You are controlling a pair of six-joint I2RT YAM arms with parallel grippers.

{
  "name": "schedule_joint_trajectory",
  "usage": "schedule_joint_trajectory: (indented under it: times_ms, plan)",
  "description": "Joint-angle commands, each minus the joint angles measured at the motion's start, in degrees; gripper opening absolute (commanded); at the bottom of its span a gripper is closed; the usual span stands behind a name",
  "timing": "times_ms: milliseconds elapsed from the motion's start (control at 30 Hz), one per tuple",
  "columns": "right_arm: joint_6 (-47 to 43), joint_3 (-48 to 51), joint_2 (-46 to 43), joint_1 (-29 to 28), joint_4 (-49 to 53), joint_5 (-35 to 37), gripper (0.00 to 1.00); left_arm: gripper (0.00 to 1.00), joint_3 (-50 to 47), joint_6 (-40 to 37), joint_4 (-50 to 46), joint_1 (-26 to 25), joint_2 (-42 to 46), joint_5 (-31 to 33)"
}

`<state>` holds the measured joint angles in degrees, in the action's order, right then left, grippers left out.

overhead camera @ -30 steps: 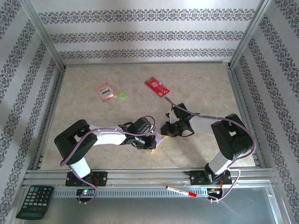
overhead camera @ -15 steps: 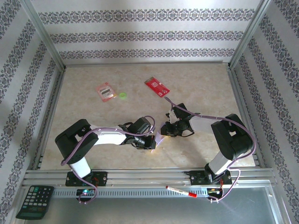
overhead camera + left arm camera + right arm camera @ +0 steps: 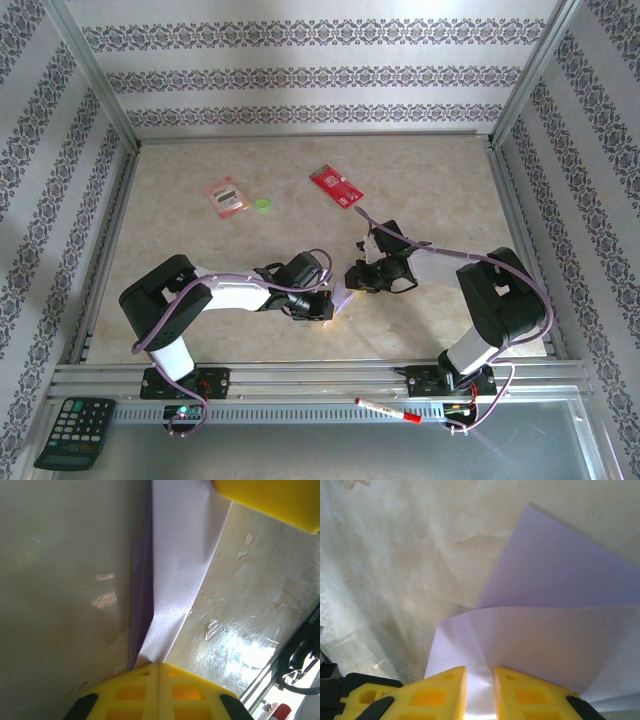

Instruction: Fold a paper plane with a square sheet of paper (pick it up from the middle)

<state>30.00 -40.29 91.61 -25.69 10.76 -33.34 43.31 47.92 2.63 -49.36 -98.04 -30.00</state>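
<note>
The pale lilac square sheet of paper (image 3: pixel 343 297) lies folded into layered flaps on the table between both grippers. I cannot tell whether it has the paper plane's shape. My left gripper (image 3: pixel 325 308) is shut on one end of the paper (image 3: pixel 175 580), which runs out from its closed yellow fingertips (image 3: pixel 158 666). My right gripper (image 3: pixel 352 281) sits at the other end. Its yellow fingers (image 3: pixel 445 685) stand a narrow gap apart over a raised flap of the sheet (image 3: pixel 545 630), and paper shows in the gap (image 3: pixel 480 682). A right finger (image 3: pixel 270 500) shows at the top of the left wrist view.
A red card (image 3: pixel 336 185) and a pink-red packet (image 3: pixel 226 196) lie farther back, with a small green disc (image 3: pixel 263 205) between them. A calculator (image 3: pixel 75 432) and a red marker (image 3: pixel 388 410) rest on the front rail. Metal frame rails border the table.
The right arm's elbow has shifted slightly rightward and its jaws have parted a touch. The left arm and the paper stay where they were.
</note>
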Motion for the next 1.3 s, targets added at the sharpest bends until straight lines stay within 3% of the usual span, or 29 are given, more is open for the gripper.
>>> schedule_joint_trajectory:
  times_ms: [0, 500, 1267]
  plan:
    - [-0.1, 0.7, -2.4, 0.2, 1.1, -0.9, 0.22, 0.00, -2.0, -1.1, -1.2, 0.9, -1.8, 1.4]
    - [6.5, 4.3, -4.6, -6.0, -4.3, -3.4, 0.22, 0.00, -2.4, -1.1, -1.1, 1.2, -2.3, 1.6]
    - [17.7, 9.8, -3.6, -7.5, -14.8, -8.8, 0.19, 0.00, -3.2, -1.0, -0.3, 1.4, -2.5, 1.7]
